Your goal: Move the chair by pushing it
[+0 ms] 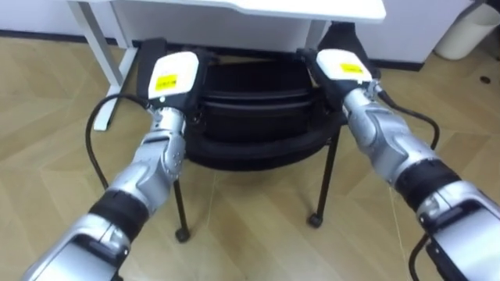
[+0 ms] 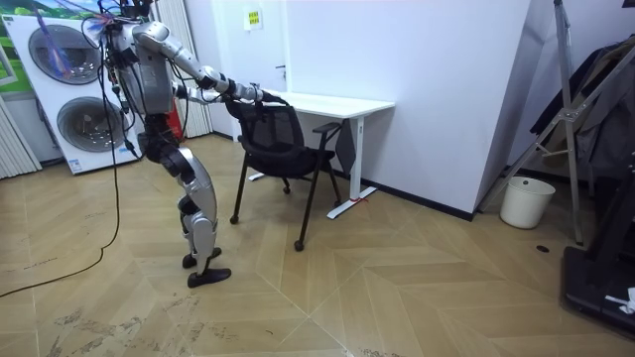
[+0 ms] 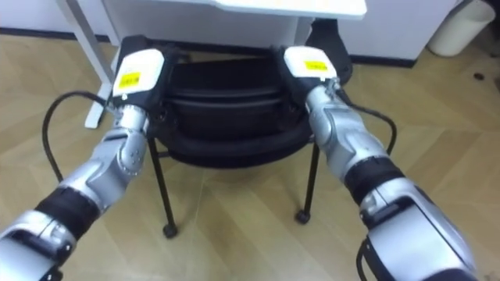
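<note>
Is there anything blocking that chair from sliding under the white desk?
Nothing visible does. The left hand and right hand are at the back of the chair, and its seat faces the open space under the desk.

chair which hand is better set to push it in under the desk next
Neither clearly: left hand and right hand sit at opposite ends of the back of the chair, about level, with the desk straight ahead. Pushing with both looks best; one alone would probably turn it.
</note>
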